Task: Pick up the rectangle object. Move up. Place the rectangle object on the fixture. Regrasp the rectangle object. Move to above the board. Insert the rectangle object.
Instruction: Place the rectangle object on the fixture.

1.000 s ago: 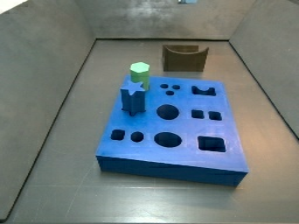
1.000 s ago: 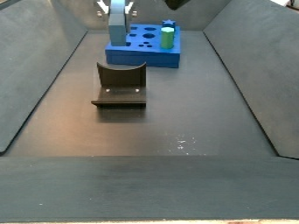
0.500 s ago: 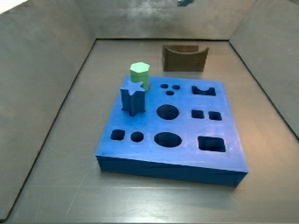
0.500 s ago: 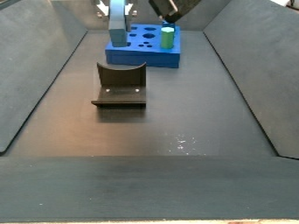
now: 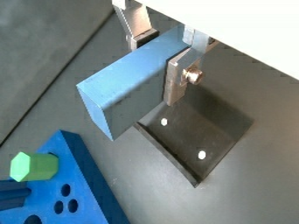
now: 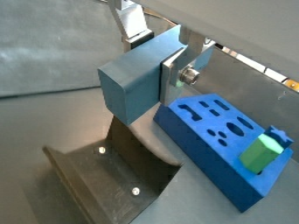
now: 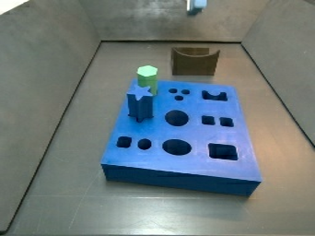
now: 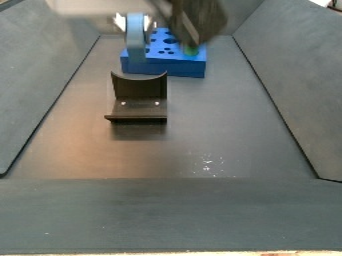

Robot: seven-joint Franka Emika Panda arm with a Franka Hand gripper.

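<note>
My gripper [image 5: 158, 52] [image 6: 156, 51] is shut on the rectangle object [image 5: 117, 92] [image 6: 128, 83], a pale grey-blue block clamped across its width and hanging in the air. The fixture [image 5: 198, 131] [image 6: 105, 171] lies on the floor straight beneath it, dark and bare. The blue board [image 5: 82, 188] [image 6: 205, 171] sits beside the fixture. In a side view the gripper [image 8: 174, 20] is a blur at the top, over the fixture [image 8: 138, 100] and in front of the board [image 8: 167, 66]. Only its tip [image 7: 194, 5] shows above the fixture [image 7: 194, 61] and board [image 7: 197, 134].
A green hexagonal peg [image 7: 146, 76] [image 5: 33, 166] [image 6: 264, 149] and a dark blue star peg [image 7: 139, 101] stand in the board's far-left holes. Grey sloping walls enclose the dark floor on both sides and at the back.
The gripper with the block has moved: it is now motion-blurred and larger across the top of a side view, and its tip reaches slightly further into the other. Board, pegs and fixture are unmoved.
</note>
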